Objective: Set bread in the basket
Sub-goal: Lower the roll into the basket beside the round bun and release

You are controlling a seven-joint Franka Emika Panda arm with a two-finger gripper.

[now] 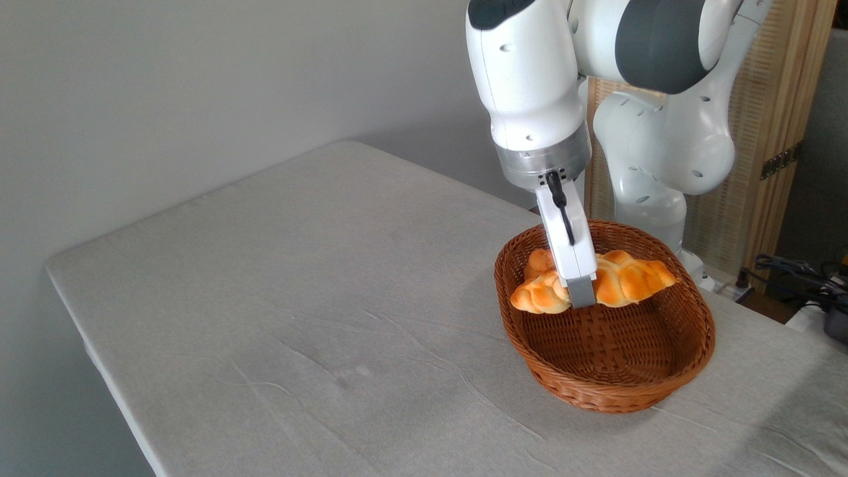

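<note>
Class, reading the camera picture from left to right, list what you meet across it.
Bare grey table → left tip of the braided bread → gripper clamped on the loaf → basket, right rim → cables at the far right.

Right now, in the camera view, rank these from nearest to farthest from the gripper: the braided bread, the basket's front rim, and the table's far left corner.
1. The bread: clamped in the gripper, over the basket.
2. The basket's front rim: below the gripper, toward the camera.
3. The table's far left corner: far off, at the picture's left.

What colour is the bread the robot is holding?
Golden orange with paler plaits: the bread, seen in the fixed camera view.
</note>
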